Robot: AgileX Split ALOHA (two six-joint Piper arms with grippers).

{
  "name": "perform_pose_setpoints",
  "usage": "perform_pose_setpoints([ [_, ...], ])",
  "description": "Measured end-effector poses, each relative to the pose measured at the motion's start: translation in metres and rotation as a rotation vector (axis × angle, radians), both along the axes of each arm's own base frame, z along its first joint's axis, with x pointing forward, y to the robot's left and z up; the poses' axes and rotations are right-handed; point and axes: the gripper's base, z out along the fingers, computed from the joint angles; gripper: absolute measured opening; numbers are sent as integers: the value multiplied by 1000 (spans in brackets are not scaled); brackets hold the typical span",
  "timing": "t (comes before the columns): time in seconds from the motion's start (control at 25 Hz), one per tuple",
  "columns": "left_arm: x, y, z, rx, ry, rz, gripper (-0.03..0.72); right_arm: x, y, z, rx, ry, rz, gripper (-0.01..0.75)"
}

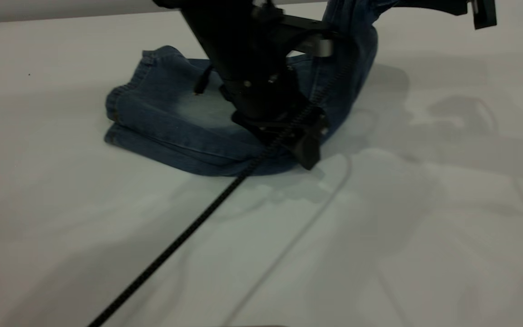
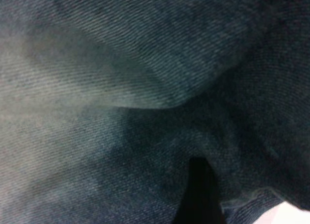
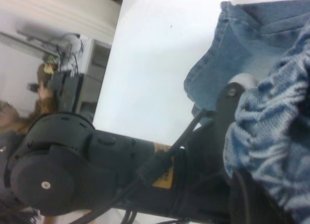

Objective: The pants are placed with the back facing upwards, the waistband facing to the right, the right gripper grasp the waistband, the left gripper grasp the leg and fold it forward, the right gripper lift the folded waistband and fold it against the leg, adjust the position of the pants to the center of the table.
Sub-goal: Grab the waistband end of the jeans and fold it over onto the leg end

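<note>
Denim: short blue faded pants (image 1: 170,122), folded lengthwise on the white table (image 1: 425,227), waistband end hoisted. Right gripper, off the exterior view's top edge, evidently clenched on the gathered waistband (image 3: 271,136). Left gripper (image 1: 298,136) pressed into cloth, grip state untellable. Advice: carry the waistband over the legs, edges aligned.

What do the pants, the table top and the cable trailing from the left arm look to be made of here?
The pants: faded blue denim, going by the diagonal twill weave in the left wrist view, the stitched hems and the bleached patch. The table: a smooth, hard pale top with a faint sheen, likely laminate or painted board; it shows soft shadows. The cable: wrapped in black braided sleeving, ridged along its length.
</note>
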Motion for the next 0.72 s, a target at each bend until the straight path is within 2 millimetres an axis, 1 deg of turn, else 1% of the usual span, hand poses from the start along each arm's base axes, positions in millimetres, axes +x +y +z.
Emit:
perform_pose_setpoints([
  [0.08,-2,-3,2,-4,-5,-9,497,-2,-2,2,-19,-10,19,73],
  [0.16,-2,-3,10,-10,-11,-16,497,-3,-6,3,-30,-17,25,73],
  [0.32,-4,-2,42,-20,-45,-59,496,-4,-15,7,-36,-29,17,73],
  [0.4,-2,4,57,6,-83,-99,496,-5,-19,12,-43,-44,12,73],
  [0.44,-2,7,61,31,-101,-122,496,-5,-22,16,-48,-56,8,73],
  [0.56,5,20,62,98,-124,-137,496,-7,-30,28,-63,-99,-2,73],
  [0.72,16,36,53,144,-121,-104,496,-10,-35,42,-78,-154,-6,73],
])
